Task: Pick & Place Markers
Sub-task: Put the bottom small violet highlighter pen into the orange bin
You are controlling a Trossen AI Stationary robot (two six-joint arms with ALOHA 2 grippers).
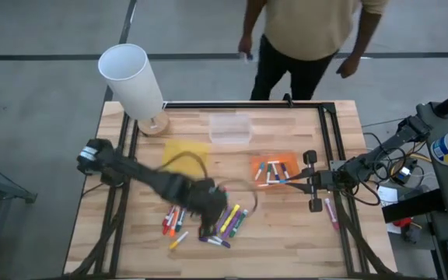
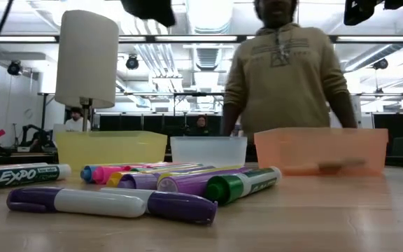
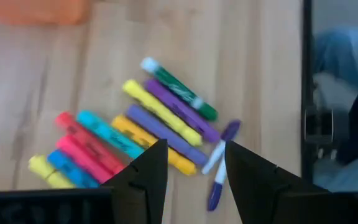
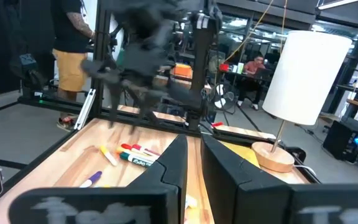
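Wooden table (image 1: pixel 286 225): left gripper (image 3: pixel 191 163), fingers spread, hovers above the markers (image 3: pixel 160 121) to select one; right gripper (image 4: pixel 192 163), fingers nearly together, waits beside the orange tray (image 1: pixel 274 169).

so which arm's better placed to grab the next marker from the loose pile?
Left. The left gripper hangs open directly above the loose markers; its wrist view shows the pile between its fingers. The right gripper sits at the orange tray, away from the pile.

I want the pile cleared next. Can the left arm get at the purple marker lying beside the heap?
Probably yes: the left gripper hangs over the heap with jaws open, and the purple marker lies uncovered just ahead.
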